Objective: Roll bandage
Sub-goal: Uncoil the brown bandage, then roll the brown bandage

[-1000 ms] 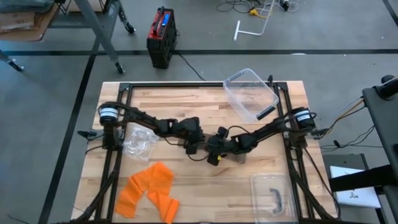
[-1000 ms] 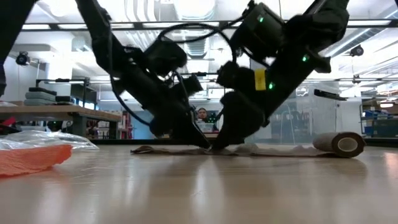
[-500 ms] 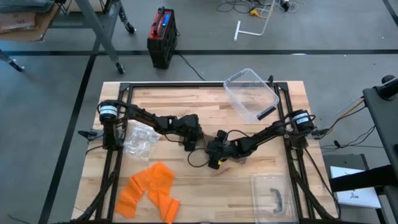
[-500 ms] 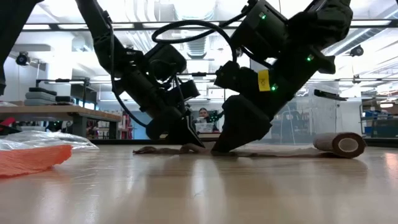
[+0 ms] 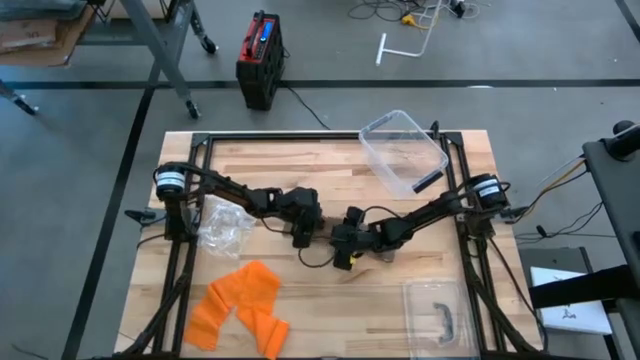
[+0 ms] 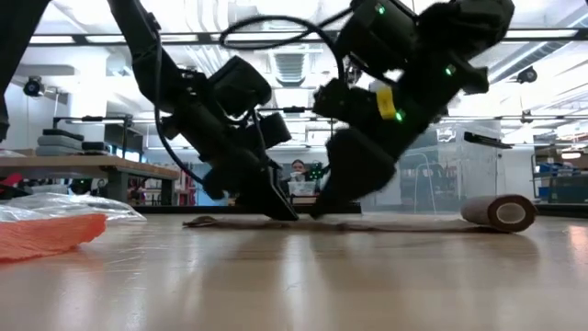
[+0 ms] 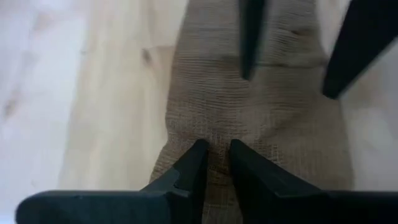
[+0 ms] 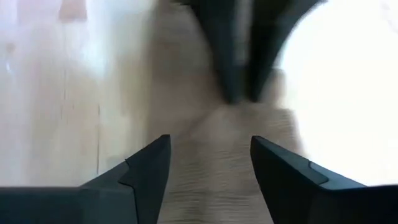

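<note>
The butcher-block table (image 5: pixel 300 165) is carrying the whole scene, with the two dark arms reaching in from its sides and meeting near the middle.

The tan gauze bandage (image 6: pixel 404 222) is lying flat along the wood at the table's centre, stretching out in the low view to a rolled end (image 6: pixel 501 212) resting well off to one side. Both grippers are working at the unrolled end of it.

The left gripper (image 7: pixel 214 152) is pressing its tips down onto the bandage (image 7: pixel 261 112), the fingers drawn narrow with a small pucker of cloth pinched between them. The right gripper (image 8: pixel 208 155) is facing it from just beside, its fingers standing wide apart over the same strip (image 8: pixel 224 168) and gripping nothing; the left arm's narrow fingers are showing straight ahead of it.

A clear plastic bin (image 5: pixel 403 152) is sitting tilted near the table's far right corner, and its clear lid (image 5: pixel 437 312) is lying flat near the front right corner. A strip of orange fabric (image 5: pixel 240 305) is sprawling at the front left, with a crumpled clear plastic bag (image 5: pixel 224 226) just behind it, beside the left arm.

On the floor beyond the table, a red and black case (image 5: pixel 260 55) is standing.
</note>
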Available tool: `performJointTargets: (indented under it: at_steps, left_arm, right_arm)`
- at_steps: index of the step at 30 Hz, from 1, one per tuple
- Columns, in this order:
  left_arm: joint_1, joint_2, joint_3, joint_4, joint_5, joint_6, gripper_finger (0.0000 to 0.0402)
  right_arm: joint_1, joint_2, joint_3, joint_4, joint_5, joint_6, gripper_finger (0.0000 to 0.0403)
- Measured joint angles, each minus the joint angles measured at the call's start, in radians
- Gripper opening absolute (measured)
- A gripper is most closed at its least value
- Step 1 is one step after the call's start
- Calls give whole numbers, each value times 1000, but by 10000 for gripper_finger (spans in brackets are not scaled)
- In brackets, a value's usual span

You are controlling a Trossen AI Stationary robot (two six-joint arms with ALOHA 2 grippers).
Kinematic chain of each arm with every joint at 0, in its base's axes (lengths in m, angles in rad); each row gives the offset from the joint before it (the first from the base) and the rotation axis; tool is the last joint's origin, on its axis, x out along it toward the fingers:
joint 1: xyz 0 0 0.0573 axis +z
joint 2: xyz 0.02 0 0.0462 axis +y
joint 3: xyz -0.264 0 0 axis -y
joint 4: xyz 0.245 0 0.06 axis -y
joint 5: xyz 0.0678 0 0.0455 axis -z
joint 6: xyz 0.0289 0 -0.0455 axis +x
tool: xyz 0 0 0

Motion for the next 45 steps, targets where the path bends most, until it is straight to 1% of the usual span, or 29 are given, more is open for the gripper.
performJointTargets:
  at_steps: [4,6,10,11,13,15,17,18,20,22,24,27,30,34,37,41,45]
  left_arm:
    - [-4,-75,0,-73,9,0,74]
    - [-3,-121,2,-128,3,9,79]
    - [-3,-198,1,-202,-24,21,88]
    - [-3,-213,2,-187,-23,17,90]
    - [-5,-234,4,-170,-10,-6,93]
    - [-12,-234,4,-123,12,-45,98]
    - [-24,-228,2,-86,32,-72,102]
    - [-33,-218,3,-37,36,-78,104]
    - [-51,-202,5,23,37,-83,108]
    - [-67,-185,9,69,37,-85,112]
    - [-81,-175,22,76,30,-88,114]
    - [-94,-171,30,73,26,-91,114]
    - [-99,-171,33,70,5,-92,115]
    - [-99,-172,33,68,2,-111,121]
    - [-100,-161,29,63,1,-112,125]
    - [-100,-135,25,41,1,-82,132]
    - [-99,-89,24,-16,0,-47,137]
  right_arm:
    - [-8,-74,2,-59,17,-11,232]
    - [-4,-135,-2,-112,23,0,240]
    - [28,-271,-8,-308,45,125,257]
    - [43,-301,-10,-360,52,170,260]
    - [78,-371,-9,-473,51,289,269]
    - [106,-430,-7,-611,44,509,278]
    - [130,-486,-9,-749,30,778,287]
    - [140,-509,-11,-799,13,885,292]
    - [166,-544,-14,-882,-31,1070,300]
    - [183,-559,-18,-958,-69,1209,306]
    - [194,-563,-25,-984,-88,1303,309]
    - [197,-533,-33,-982,-115,1408,304]
    - [196,-481,-33,-980,-143,1488,289]
    - [196,-410,-33,-978,-185,1614,269]
    - [198,-375,-33,-971,-208,1671,261]
    - [192,-332,-33,-928,-211,1717,256]
    - [170,-279,-33,-879,-229,1751,251]
